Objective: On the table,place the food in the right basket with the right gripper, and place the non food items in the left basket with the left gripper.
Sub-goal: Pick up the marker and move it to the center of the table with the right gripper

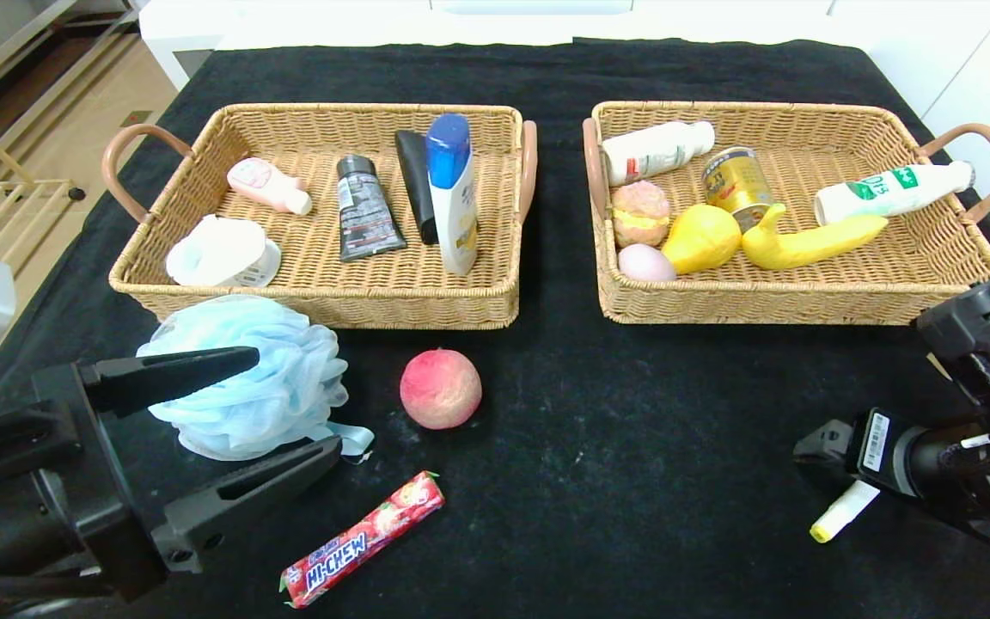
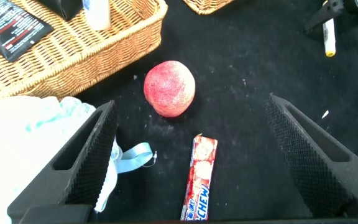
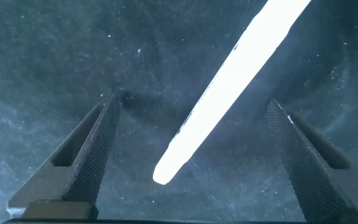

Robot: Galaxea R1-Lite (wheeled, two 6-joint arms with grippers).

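A light blue bath pouf (image 1: 246, 387), a peach (image 1: 441, 389) and a red Hi-Chew candy stick (image 1: 363, 539) lie on the black table in front of the left basket (image 1: 323, 311). A white pen with a yellow tip (image 1: 839, 514) lies at the front right. My left gripper (image 1: 299, 400) is open and empty, high over the pouf's left side. In the left wrist view, the gripper (image 2: 191, 134) has the candy (image 2: 199, 180) and the peach (image 2: 169, 88) between its jaws. My right gripper (image 1: 830, 464) is open over the pen, which lies between its jaws (image 3: 194, 99).
The left basket holds tubes, bottles and a white tub. The right basket (image 1: 761, 307) holds drink bottles, a can, yellow fruit, a burger toy and an egg. Open black cloth (image 1: 632, 430) lies between the two arms.
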